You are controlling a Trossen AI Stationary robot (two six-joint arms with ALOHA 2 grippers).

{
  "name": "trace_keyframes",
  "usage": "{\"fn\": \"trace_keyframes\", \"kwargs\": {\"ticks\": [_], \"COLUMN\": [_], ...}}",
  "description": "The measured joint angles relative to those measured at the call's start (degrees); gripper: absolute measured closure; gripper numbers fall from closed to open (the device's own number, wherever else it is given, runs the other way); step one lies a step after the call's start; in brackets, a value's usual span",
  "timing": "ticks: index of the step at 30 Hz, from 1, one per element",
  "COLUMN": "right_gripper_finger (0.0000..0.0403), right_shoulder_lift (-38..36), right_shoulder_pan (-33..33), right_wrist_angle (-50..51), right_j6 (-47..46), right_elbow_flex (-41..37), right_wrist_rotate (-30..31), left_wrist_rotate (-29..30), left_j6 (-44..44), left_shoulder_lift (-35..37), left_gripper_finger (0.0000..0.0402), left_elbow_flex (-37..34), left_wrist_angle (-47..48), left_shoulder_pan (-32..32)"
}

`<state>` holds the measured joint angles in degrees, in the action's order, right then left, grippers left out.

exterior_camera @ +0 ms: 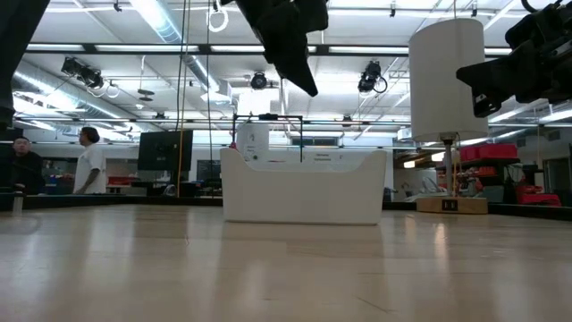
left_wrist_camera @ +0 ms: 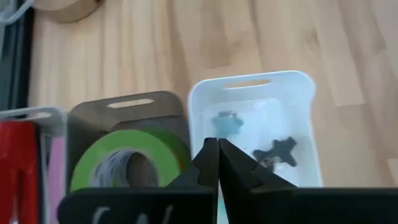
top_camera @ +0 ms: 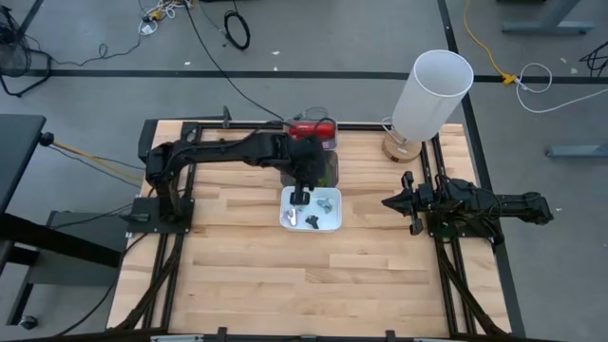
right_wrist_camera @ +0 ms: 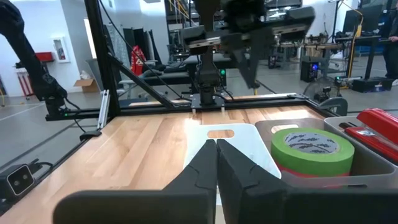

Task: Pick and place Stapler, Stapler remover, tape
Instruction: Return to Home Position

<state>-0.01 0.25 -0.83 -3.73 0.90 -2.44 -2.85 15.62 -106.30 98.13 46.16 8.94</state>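
Note:
A white bin (left_wrist_camera: 249,87) holds a teal staple remover (left_wrist_camera: 227,122) and a black one (left_wrist_camera: 280,151), both lying on its floor. Beside it, a grey bin (left_wrist_camera: 127,106) holds a green tape roll (left_wrist_camera: 127,163), which lies flat. A red stapler (left_wrist_camera: 18,162) lies in a third bin at the table's far side (top_camera: 313,128). My left gripper (left_wrist_camera: 217,148) hangs shut and empty above the white bin (top_camera: 312,211), pointing steeply down. My right gripper (right_wrist_camera: 216,147) rests shut at the table's right side (top_camera: 394,201), pointing level at the bins.
A lamp with a tall white shade (top_camera: 432,90) on a wooden base (top_camera: 399,147) stands at the table's far right. In the low view, the white bin (exterior_camera: 304,183) stands mid-table with the left gripper (exterior_camera: 299,63) above it. Bare wood lies toward the near edge (top_camera: 304,285).

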Motion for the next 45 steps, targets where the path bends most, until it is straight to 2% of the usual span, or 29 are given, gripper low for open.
{"fn": "trace_keyframes", "kwargs": {"ticks": [6,10,14,27,35,45], "right_gripper_finger": [0.0389,0.0389,0.0389,0.0389,0.0389,0.0389], "right_shoulder_lift": [0.0,0.0,0.0,0.0,0.0,0.0], "right_shoulder_pan": [0.0,0.0,0.0,0.0,0.0,0.0], "right_wrist_angle": [0.0,0.0,0.0,0.0,0.0,0.0], "right_j6": [0.0,0.0,0.0,0.0,0.0,0.0], "right_elbow_flex": [0.0,0.0,0.0,0.0,0.0,0.0], "right_wrist_rotate": [0.0,0.0,0.0,0.0,0.0,0.0], "left_wrist_rotate": [-0.8,-5.2,-5.6,-4.7,-3.4,-3.5], "left_j6": [-1.2,-3.8,-4.5,-7.5,-3.0,-4.9], "left_shoulder_lift": [0.1,3.2,7.7,28.6,40.8,54.7], "left_gripper_finger": [0.0397,0.0396,0.0398,0.04,0.0401,0.0401], "left_elbow_flex": [-2.3,-9.2,-17.5,-49.5,-64.7,-79.0], "left_wrist_angle": [-3.0,-10.2,-15.8,-37.5,-42.0,-43.5], "left_shoulder_pan": [-2.7,-3.5,-4.7,-10.2,-10.1,-10.9]}}
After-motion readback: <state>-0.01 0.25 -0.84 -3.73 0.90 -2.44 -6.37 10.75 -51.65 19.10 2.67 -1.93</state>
